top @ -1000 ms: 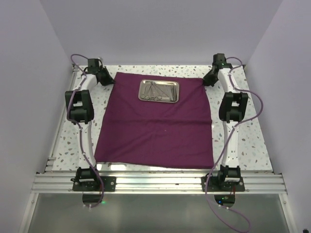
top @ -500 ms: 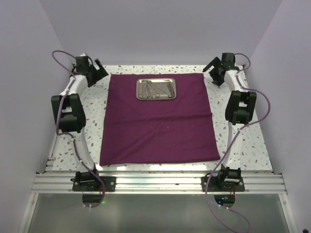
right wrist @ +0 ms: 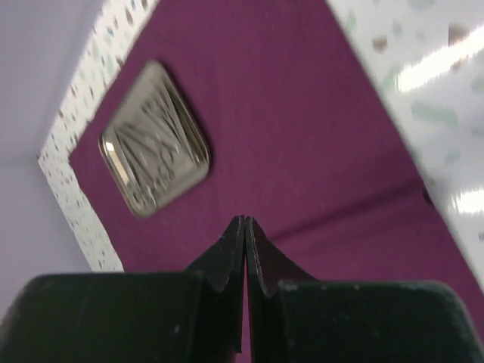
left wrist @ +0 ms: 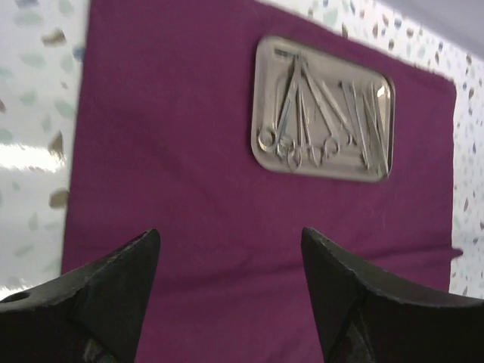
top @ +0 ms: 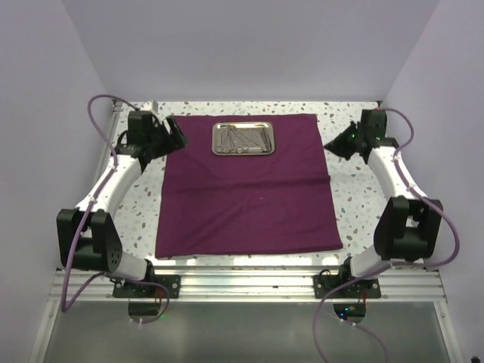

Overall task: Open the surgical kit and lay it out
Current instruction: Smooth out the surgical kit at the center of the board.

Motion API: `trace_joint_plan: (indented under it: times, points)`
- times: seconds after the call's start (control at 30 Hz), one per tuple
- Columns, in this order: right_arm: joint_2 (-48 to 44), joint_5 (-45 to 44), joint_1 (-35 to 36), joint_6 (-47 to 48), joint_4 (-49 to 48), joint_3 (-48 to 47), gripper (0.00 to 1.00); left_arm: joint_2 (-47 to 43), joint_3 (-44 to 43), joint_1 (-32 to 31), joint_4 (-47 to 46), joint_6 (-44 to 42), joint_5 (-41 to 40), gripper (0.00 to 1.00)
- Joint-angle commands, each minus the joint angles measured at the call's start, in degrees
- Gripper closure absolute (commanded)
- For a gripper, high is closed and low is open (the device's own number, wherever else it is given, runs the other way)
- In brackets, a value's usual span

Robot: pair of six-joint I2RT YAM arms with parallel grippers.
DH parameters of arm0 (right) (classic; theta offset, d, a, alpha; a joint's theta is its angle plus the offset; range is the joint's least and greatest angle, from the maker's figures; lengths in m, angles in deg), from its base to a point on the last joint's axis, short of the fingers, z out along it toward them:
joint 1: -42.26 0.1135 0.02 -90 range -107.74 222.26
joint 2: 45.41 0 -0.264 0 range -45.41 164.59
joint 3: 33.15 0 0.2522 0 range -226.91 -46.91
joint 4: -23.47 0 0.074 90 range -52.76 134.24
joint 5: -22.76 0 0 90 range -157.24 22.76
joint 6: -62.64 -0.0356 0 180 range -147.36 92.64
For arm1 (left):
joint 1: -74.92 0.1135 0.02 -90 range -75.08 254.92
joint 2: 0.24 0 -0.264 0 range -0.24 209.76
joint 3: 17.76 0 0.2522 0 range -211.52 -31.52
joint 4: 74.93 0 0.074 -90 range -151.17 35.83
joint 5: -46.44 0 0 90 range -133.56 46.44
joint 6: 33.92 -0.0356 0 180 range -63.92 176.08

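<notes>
Surgical kit is opened out: maroon cloth wrap spread flat under both claws, steel tray ahead-right of left gripper, ahead-left of right gripper. Instruments packed in tray, thin and shiny, likely light and slippery; pinch at ring handles or mid-shaft. Tray rigid with low rim, may slide on cloth. Cloth limp, grab at an edge. Left jaws apart, empty; right fingers pressed together, empty, by table edge of cloth
</notes>
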Motion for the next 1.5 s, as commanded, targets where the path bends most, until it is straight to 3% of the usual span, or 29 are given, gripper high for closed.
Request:
trace_joint_plan:
  times: [0.0, 0.17, 0.43, 0.6, 0.8, 0.9, 0.97, 1.03, 1.07, 1.1, 1.13, 1.17, 1.2, 1.33, 1.47]
  points:
    - [-7.19, 6.79, 0.34, 0.2, 7.62, 12.43, 1.0, -5.41, 10.5, -1.43, 2.3, 1.55, 1.83, 0.23]
    - [-11.68, 8.64, 0.42, 5.39, 15.44, 22.58, 1.0, -12.35, 17.74, -2.05, 2.21, 3.23, 3.59, 0.32]
    - [-11.95, 6.89, 0.42, 17.25, 32.57, 34.8, 1.0, -16.4, 18.19, -2.14, 5.38, 2.44, 2.01, 0.32]
    - [-11.42, 13.38, 3.58, 18.49, 41.36, 40.08, 1.0, -18.6, 19.85, -2.14, 5.29, 3.75, 1.75, 0.33]
    - [-16.08, 4.61, 6.4, 16.47, 51.13, 44.65, 1.0, -19.66, 19.86, -2.14, 5.2, 4.28, 1.66, 0.34]
    - [-18.36, 5.82, 6.49, 17.79, 53.41, 44.14, 1.0, -19.92, 18.54, -2.22, 6.17, 3.85, 1.48, 0.35]
    - [-20.03, 9.85, 7.01, 19.01, 53.95, 38.54, 1.0, -19.92, 17.84, -2.22, 5.82, 3.49, 2.01, 0.34]
    - [-21.17, 18.2, 7.72, 19.11, 50.45, 34.39, 1.0, -19.23, 17.31, -2.22, 4.68, 2.97, 4.55, 0.24]
    - [-21.79, 19.27, 7.81, 17.11, 49.13, 29.93, 0.98, -18.52, 16.44, -2.48, 3.46, 2.88, 5.52, 0.22]
    - [-23.1, 20.06, 7.72, 15.78, 45.9, 27.36, 0.83, -17.73, 15.82, -2.84, 2.83, 2.7, 7.18, 0.2]
    - [-24.59, 20.33, 7.72, 14.11, 43.69, 24.82, 0.62, -15.29, 15.03, -3.19, 2.13, 2.79, 7.63, 0.18]
    - [-25.91, 19.38, 7.72, 9.83, 41.41, 20.18, 0.13, -13.79, 12.67, -4.5, 2.04, 2.44, 7.63, 0.18]
    - [-28.45, 18.41, 7.72, 7.7, 37.03, 18.04, 0.02, -12.12, 11.17, -5.29, 2.21, 2.26, 6.33, 0.18]
    - [-29.62, 17.87, 8.24, 4.42, 26.2, 10.48, 0.01, -0.1, 0.38, -8.02, 3.88, 0.86, 2.9, 0.21]
    - [-21.46, 17.43, 9.04, 6.71, 21.78, 4.15, 0.02, 10.38, -8.78, -8.64, 5.46, -0.11, -0.01, 0.27]
